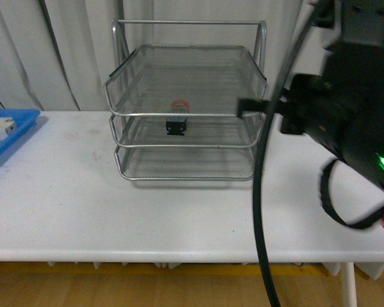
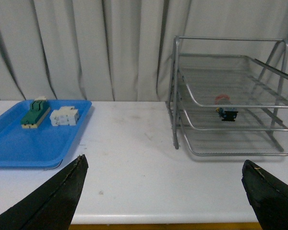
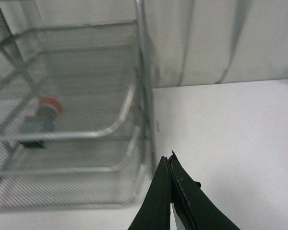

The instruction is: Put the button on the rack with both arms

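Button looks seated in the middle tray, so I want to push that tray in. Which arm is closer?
Right. Its gripper, fingers closed and empty, sits beside the rack holding the button. The left gripper is open, farther back in front of the table.

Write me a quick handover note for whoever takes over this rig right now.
Left gripper: open, empty, held back in front of the table.
Right gripper: shut, empty, beside the rack.
Button: sitting on the rack's middle tier, red cap up.
Done: the button is on the rack.
Left: apparently nothing but pulling the right arm clear.
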Robot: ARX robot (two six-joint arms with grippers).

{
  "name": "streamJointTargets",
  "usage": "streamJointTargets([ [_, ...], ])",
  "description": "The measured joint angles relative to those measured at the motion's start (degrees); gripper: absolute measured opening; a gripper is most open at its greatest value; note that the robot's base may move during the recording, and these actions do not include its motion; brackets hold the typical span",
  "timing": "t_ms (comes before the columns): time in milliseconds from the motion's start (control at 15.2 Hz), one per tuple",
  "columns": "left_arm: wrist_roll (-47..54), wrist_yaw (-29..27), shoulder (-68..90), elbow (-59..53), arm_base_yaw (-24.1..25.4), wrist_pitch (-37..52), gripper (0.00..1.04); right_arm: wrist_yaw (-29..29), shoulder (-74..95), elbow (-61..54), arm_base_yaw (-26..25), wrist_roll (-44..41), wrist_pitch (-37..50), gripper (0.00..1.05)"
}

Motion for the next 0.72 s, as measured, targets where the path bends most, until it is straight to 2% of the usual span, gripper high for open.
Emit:
streamJointTargets([
  [66, 0.0, -0.2, 0.0, 0.0, 0.1, -0.2, 0.98, 0.2, -4.8, -14.3, -3.8, -5.2, 13.4, 0.02],
  [198, 0.0, -0.2, 0.0, 0.0, 0.1, -0.2, 0.98, -3.2, -15.5, -21.3, -7.8, -6.7, 15.8, 0.02],
  [263, 0.0, -0.2, 0.0, 0.0, 0.1, -0.1, 0.98, -4.6, -19.2, -23.8, -8.9, -7.0, 10.8, 0.02],
  [725, 0.0, -0.2, 0.0, 0.0, 0.1, -0.2, 0.98, -12.7, -43.1, -36.3, -16.6, -7.5, 0.4, 0.02],
])
